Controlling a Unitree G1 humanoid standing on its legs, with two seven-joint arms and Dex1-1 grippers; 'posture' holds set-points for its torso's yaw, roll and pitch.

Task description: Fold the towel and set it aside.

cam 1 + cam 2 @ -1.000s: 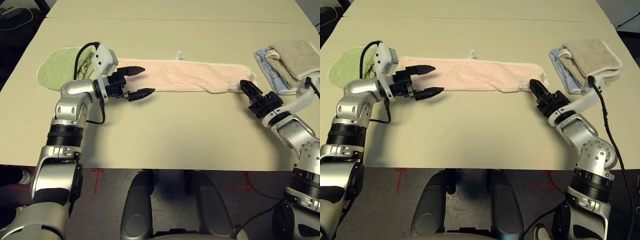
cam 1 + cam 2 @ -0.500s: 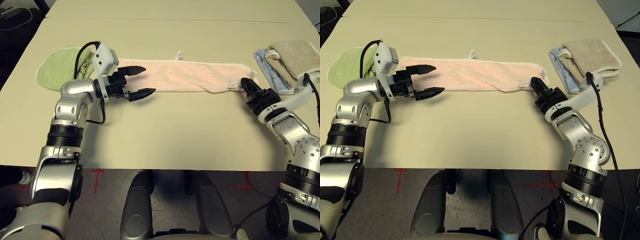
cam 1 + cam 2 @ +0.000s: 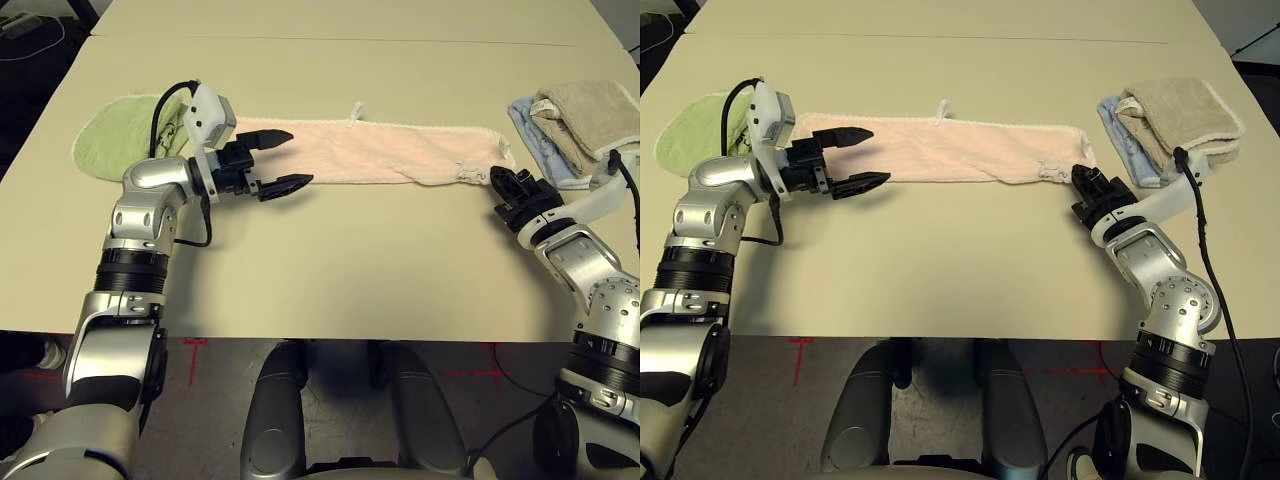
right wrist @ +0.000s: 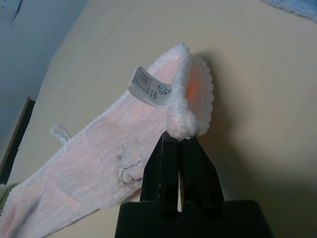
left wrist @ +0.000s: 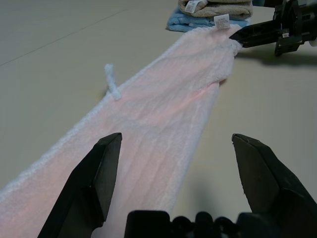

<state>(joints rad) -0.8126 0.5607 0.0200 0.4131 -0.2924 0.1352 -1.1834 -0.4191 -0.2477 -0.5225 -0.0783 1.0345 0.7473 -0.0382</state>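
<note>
Towel (image 3: 370,150) lies stretched along the table (image 3: 330,270); right gripper (image 4: 179,145) pinches its white-edged end corner; left gripper (image 3: 283,160) hovers spread wide over the other end.

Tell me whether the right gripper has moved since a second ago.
Yes. The right gripper has slid slightly toward the blue towel, staying at the pink towel's end, and has shut on that corner.
</note>
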